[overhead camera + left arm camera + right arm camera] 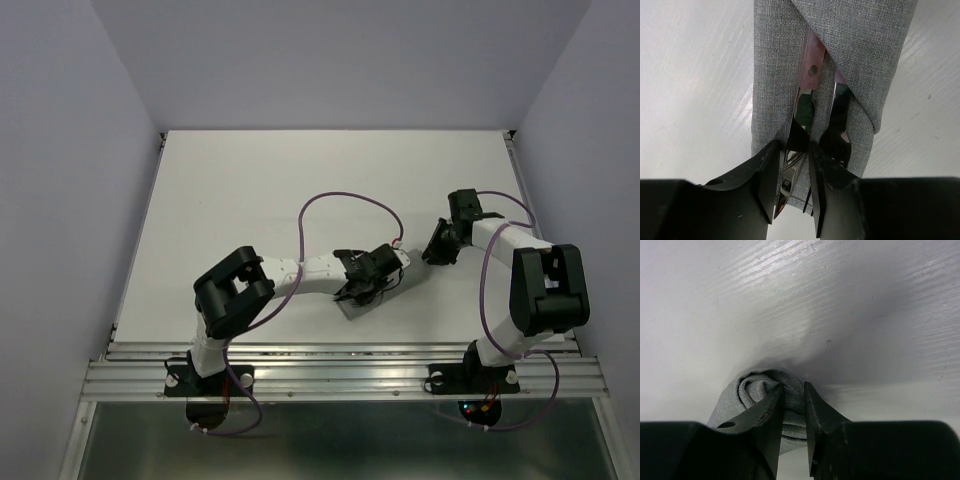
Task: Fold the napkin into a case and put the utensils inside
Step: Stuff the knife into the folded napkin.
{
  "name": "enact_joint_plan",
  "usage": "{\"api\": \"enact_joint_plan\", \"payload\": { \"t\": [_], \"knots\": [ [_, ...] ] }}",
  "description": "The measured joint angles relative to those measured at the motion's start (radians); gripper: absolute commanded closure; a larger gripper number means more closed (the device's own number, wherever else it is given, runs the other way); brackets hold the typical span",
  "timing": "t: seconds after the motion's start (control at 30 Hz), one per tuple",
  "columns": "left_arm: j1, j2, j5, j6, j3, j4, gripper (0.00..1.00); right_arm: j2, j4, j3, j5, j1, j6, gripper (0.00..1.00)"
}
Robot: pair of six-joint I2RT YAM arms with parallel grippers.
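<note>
Here's the case [775, 75], a narrow pouch of matte grey woven cloth lying flat on the smooth white table [690, 75], its flaps crossing in a diagonal overlap. Tucked into its open end are the utensils. The knife [809, 75] shows a pinkish-red handle with a round rivet and a glossy silver blade poking out of the mouth, and just beside it the fork [836, 125] gleams dark and mirror-bright. At that open end the left gripper [792, 147] has its black jaws drawn close, pinching the knife's blade. At the case's opposite end the cloth curls into a soft rolled lip, and the right gripper [794, 387] is nipped tight on that roll.
</note>
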Motion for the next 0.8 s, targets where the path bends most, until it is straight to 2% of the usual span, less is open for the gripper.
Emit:
{"api": "enact_joint_plan", "payload": {
  "t": [0.33, 0.8],
  "knots": [
    [0.000, 0.000, 0.007, -0.003, 0.005, -0.006, 0.71, 0.000, 0.000, 0.000, -0.001, 0.000, 0.000, 0.72],
    [0.000, 0.020, 0.017, -0.011, 0.043, -0.034, 0.73, -0.001, 0.005, -0.007, -0.003, 0.000, 0.000, 0.72]
  ]
}}
